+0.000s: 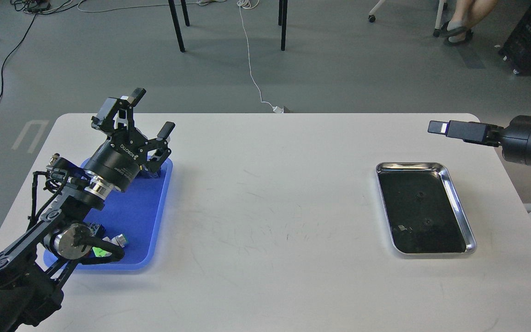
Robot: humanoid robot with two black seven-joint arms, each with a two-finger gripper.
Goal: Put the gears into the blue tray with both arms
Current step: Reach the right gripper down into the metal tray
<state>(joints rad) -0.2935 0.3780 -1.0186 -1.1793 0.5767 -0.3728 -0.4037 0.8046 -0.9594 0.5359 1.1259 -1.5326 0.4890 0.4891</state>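
Two small black gears [418, 196] [427, 222] lie on the dark floor of the steel tray [460, 206] at the right. The blue tray [148, 216] lies at the left, partly covered by my left arm. My left gripper [151, 113] hangs open and empty above the blue tray's far end. My right gripper [437, 127] is near the table's far right edge, beyond the steel tray and apart from it. It points left and shows side-on, so its two fingers merge into one bar.
Small colourful push-button parts [119, 240] sit at the near end of the blue tray, half hidden by my left arm. Chair and table legs, cables and a person's feet are on the floor beyond the table.
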